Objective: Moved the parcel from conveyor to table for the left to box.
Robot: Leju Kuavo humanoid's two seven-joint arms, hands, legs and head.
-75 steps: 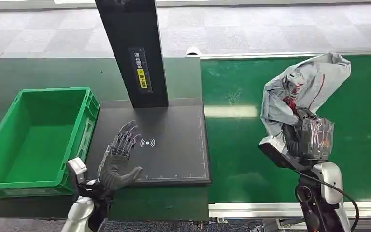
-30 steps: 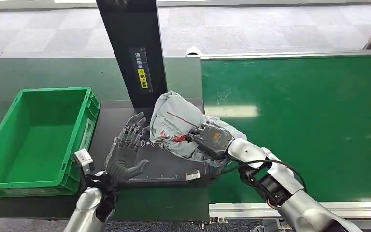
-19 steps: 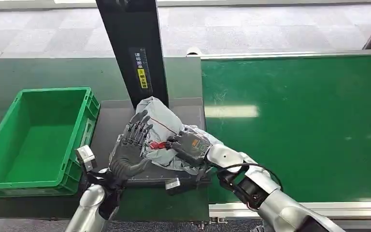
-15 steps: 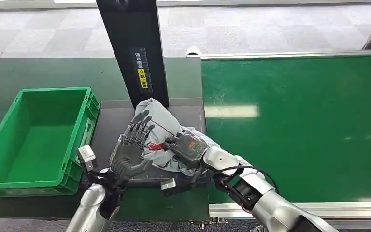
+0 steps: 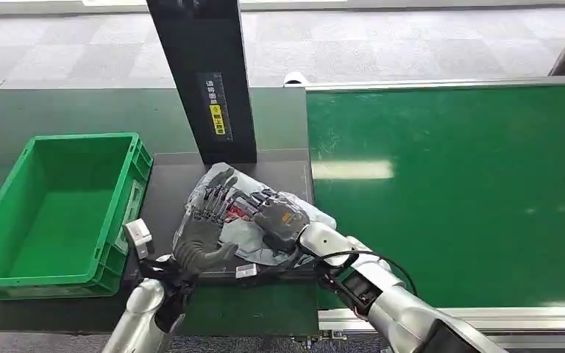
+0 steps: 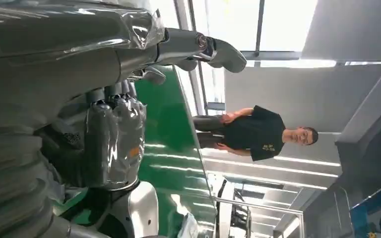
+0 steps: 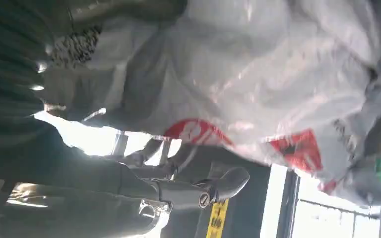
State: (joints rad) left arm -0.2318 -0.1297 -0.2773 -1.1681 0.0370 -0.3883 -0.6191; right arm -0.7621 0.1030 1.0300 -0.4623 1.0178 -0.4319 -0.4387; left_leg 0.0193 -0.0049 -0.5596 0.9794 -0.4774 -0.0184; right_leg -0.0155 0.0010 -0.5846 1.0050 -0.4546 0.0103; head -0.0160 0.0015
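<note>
White characters, too small to be read, and a yellow label are being shown on the tall black post.

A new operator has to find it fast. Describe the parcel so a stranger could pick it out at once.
Start at the tall black post that stands between the green crate and the green conveyor belt. On the dark pad at its foot lies the parcel, between the left hand and the right hand. It is the one crumpled grey plastic bag with red print.
</note>
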